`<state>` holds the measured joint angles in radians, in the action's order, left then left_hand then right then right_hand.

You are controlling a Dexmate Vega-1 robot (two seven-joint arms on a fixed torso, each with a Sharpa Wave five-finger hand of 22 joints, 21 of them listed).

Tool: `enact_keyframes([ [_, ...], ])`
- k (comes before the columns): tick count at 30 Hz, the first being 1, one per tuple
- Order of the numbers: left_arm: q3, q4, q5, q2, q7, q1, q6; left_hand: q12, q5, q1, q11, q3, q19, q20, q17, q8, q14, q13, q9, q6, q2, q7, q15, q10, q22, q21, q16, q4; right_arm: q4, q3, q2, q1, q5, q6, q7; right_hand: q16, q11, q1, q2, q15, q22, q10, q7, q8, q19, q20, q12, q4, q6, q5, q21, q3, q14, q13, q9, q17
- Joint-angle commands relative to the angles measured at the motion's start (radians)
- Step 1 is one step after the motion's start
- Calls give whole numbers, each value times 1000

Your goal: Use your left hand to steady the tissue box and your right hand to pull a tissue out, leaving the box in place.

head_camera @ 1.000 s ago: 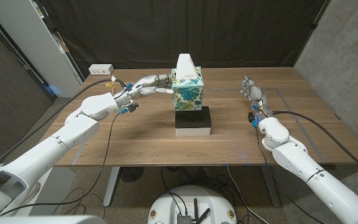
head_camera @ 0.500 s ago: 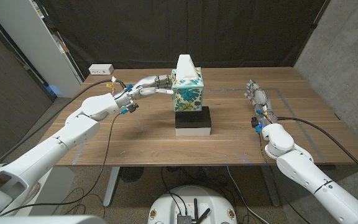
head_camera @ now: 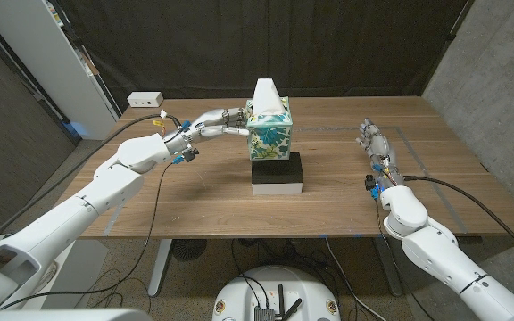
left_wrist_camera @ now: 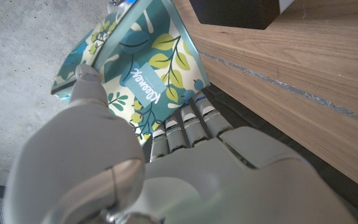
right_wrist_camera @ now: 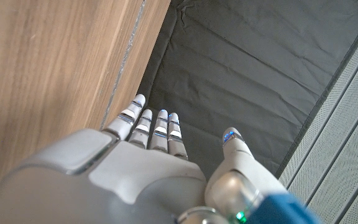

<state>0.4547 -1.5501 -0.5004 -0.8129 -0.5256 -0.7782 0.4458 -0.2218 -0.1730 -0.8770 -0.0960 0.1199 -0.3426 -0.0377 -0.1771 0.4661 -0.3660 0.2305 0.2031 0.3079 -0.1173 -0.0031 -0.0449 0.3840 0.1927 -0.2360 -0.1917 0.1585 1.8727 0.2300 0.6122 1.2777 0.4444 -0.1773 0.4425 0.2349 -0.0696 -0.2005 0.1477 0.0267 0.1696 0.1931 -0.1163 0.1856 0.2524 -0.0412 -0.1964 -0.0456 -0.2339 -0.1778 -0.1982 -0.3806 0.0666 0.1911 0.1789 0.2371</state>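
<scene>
Wooden table (head_camera: 194,201), black block (head_camera: 277,173) at centre. Tissue box (head_camera: 269,131) held above block, white tissue (head_camera: 269,92) sticking up from top. Left hand (head_camera: 211,122) presses fingers against box's left side. Right hand (head_camera: 375,143) well right of box, fingers straight, holding nothing.

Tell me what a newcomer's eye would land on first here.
The leaf-patterned tissue box, held up mid-table above a black block with a white tissue sticking up from its top. The left robot hand touches the box's side. The right robot hand is far off near the table's right side, holding nothing.
</scene>
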Motion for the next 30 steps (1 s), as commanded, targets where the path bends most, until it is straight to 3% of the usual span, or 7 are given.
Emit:
enact_keyframes([
  [1, 1, 6, -2, 4, 0, 3, -2, 3, -7, 5, 4, 18, -3, -6, 0, 63, 5, 6, 16, 37, -11, 26, -35, 6, 2, 4, 7, -8, 45, -29, -10, 68, -15, -9, 33, -5, -2, -7, 3, 4, 3, 8, 3, 5, 3, 2, 1, -7, -5, 2, 4, 0, 6, 1, 3, 1],
  [15, 5, 16, -1, 11, -2, 11, -5, 3, -6, 9, 0, 27, -5, -1, 1, 65, 2, 7, 15, 41, -7, 21, -40, 11, 2, 3, 6, -6, 85, -47, -19, 117, -35, -3, 51, -4, -4, -7, 3, 5, 3, 9, 2, 6, 4, 2, 0, -9, -7, 2, 3, -1, 6, 1, 3, 1],
  [30, 18, 46, -9, 31, -25, 32, -1, 6, -6, 15, 0, 37, -4, -3, 1, 64, 2, 10, 15, 38, -4, 24, -38, 9, 2, 4, 6, -5, 90, -53, -26, 114, -15, -9, 16, -4, -1, 3, 10, 1, 3, 12, 6, 7, 0, 6, 0, -1, -9, 2, 4, -1, 4, 1, 3, 4],
])
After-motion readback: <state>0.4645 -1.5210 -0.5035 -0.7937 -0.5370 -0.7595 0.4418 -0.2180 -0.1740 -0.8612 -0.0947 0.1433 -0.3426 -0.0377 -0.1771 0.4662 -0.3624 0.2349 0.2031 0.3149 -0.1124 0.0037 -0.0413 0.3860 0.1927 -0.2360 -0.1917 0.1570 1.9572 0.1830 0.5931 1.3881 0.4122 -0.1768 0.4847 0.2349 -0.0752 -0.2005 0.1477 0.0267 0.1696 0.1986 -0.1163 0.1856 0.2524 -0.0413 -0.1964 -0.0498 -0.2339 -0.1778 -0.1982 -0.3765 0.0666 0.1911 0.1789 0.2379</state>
